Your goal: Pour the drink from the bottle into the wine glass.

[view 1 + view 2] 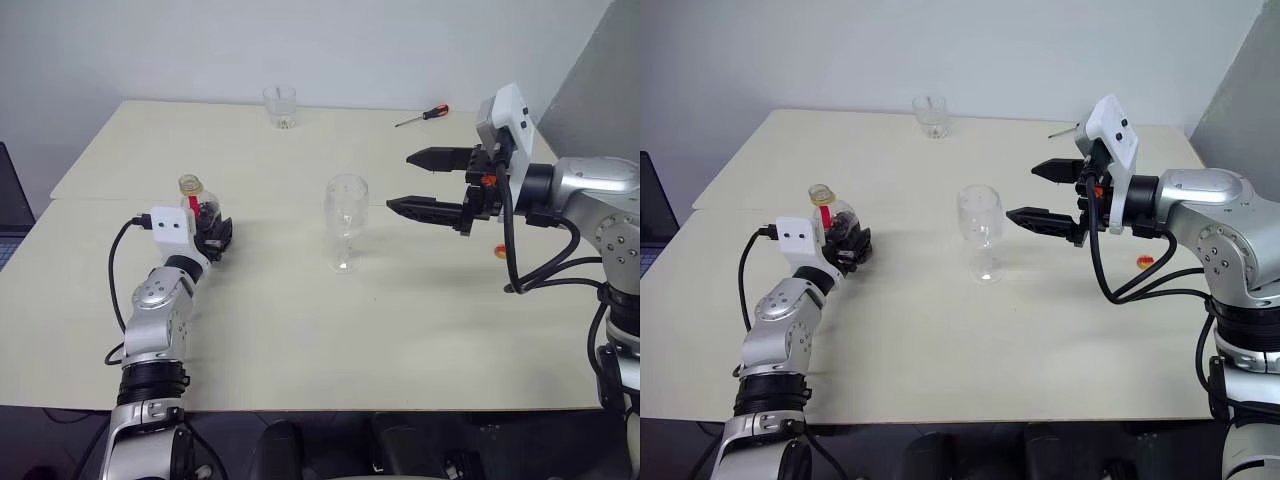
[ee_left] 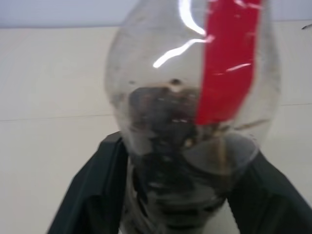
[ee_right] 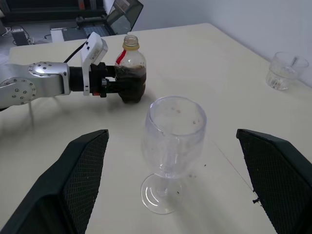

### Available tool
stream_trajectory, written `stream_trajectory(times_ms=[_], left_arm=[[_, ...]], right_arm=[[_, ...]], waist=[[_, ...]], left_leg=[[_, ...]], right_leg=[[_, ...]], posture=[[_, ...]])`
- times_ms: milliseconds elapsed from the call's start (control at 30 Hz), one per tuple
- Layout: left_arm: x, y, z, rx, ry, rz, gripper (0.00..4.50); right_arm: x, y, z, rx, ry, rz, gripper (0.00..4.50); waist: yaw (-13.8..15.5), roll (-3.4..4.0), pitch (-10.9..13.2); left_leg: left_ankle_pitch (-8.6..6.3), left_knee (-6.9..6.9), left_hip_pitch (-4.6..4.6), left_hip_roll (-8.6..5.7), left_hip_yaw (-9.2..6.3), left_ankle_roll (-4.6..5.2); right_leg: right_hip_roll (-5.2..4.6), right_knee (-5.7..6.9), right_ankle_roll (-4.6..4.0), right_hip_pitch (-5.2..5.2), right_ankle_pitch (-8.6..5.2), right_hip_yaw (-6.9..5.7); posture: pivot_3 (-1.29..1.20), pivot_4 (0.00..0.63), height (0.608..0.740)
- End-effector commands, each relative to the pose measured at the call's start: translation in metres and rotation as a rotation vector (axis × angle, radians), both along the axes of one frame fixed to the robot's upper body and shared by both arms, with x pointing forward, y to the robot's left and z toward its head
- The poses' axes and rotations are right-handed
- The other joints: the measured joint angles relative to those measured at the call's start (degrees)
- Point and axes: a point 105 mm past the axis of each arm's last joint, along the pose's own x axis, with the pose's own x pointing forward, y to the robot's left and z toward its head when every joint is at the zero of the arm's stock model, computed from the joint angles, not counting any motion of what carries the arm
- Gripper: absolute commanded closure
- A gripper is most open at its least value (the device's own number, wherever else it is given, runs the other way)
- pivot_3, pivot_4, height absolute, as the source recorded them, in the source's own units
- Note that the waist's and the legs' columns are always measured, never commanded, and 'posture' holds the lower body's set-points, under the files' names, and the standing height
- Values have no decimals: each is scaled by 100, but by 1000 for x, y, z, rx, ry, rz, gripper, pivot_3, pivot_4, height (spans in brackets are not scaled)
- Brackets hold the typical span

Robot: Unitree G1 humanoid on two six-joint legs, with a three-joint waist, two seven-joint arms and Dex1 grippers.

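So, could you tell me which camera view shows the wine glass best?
The right wrist view: the wine glass stands near and whole there, from rim to foot, empty between that gripper's spread fingers. Both eye views show it small, mid-table. The left wrist view looks at the bottle instead.

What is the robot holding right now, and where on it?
The left end effector grips the bottle around its lower body, where the dark drink sits. The right end effector is open, holding nothing.

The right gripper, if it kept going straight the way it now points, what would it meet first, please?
Most likely the wine glass: the right gripper, fingers open, points at its bowl. How exactly they line up in height is unclear.
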Motion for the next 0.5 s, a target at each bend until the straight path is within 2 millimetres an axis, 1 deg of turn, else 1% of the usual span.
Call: stream_trajectory(times_ms=[33, 100, 167, 367, 500], left_arm=[[2, -3, 17, 23, -59, -16, 2756], [3, -3, 19, 22, -65, -16, 3229], [4, -4, 21, 21, -72, -19, 3507], [10, -14, 38, 38, -103, -55, 3604], [13, -26, 54, 134, -126, -134, 3623]], right_arm=[[-4, -3, 10, -5, -56, -12, 0], [-3, -3, 11, -3, -58, -18, 0], [-3, -4, 11, -4, -60, -26, 0], [0, -9, 12, -6, -69, -58, 0], [-1, -21, 9, -6, -53, -94, 0]], waist=[[1, 0, 0], [2, 0, 0], [2, 0, 0], [6, -1, 1], [26, -1, 1]], left_leg=[[0, 0, 0, 0, 0, 0], [0, 1, 0, 0, 1, 0], [0, 1, 0, 0, 0, 0], [0, 1, -1, 1, 0, 0], [0, 1, -5, -1, -2, 0]], right_leg=[[-1, 0, 0, 0, 0, 0], [-2, 0, 0, 0, 0, 0], [-2, 1, 0, 0, 0, -1], [-2, 1, 0, 0, 0, -4], [3, -1, 0, 0, 0, -7]], posture=[[0, 150, 740], [0, 150, 740], [0, 150, 740], [0, 150, 740], [0, 150, 740]])
